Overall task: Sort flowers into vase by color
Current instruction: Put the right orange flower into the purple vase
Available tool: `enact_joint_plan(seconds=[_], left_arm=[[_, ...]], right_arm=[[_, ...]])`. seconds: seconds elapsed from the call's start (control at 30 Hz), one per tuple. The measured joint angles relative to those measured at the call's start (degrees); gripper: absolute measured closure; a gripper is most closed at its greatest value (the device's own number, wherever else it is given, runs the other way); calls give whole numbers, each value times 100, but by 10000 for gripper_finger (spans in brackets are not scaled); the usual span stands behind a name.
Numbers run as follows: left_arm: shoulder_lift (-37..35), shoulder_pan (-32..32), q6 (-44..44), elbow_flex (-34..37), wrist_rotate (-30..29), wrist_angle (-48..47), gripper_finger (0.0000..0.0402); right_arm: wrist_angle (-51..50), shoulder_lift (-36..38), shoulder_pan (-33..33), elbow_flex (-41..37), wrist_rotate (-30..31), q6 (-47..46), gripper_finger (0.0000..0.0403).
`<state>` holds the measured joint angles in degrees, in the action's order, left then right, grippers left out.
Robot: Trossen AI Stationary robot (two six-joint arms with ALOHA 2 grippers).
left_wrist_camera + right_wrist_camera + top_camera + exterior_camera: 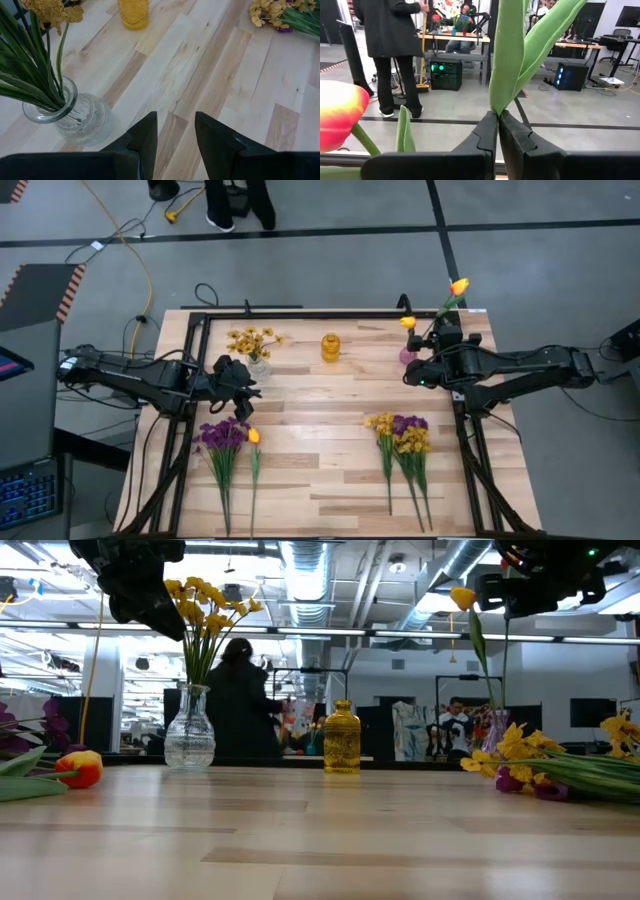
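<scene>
On the left of the bench (330, 470), the left end effector (175, 137) hangs in the air just beside the clear glass vase (259, 366), its fingers spread with nothing between them. That vase already holds a yellow small-blossom bunch (253, 340), so the yellow sorting has at least begun. Nearer the front edge on the left lie a purple bunch (224, 435) and a single orange-yellow tulip (254, 437), side by side and flat on the wood, both unsorted.

At the middle back stands an amber glass vase (330, 347), which appears empty, though the overhead view is too small to be sure.

Right of centre, toward the front, a mixed heap of yellow and purple flowers (402, 435) lies with stems pointing to the front edge; all of it remains to be sorted.

At the back right corner a small pink vase (408, 355) carries one tulip (408, 323) already. The right end effector (498, 131) is above it, fingers pressed together on the green stem of a second tulip (459, 286), whose bloom rises past the bench's back edge. The next move is probably lowering this stem into the pink vase.

Judged from this, the task is perhaps a third done: one yellow bunch and one tulip placed, one tulip in hand, and the purple flowers, the remaining yellow ones and the left tulip untouched.
</scene>
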<state>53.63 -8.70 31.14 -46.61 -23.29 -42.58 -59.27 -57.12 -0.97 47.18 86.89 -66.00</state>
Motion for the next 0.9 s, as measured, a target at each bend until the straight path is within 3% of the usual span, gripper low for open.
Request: enact_joint_plan(seconds=[0.53,0.9], left_arm=[[1,1,-2,0,0,1,283],[2,1,-4,0,0,1,283]], right_arm=[[68,0,0,0,-25,153,293],[68,2,22,-2,-634,258,290]])
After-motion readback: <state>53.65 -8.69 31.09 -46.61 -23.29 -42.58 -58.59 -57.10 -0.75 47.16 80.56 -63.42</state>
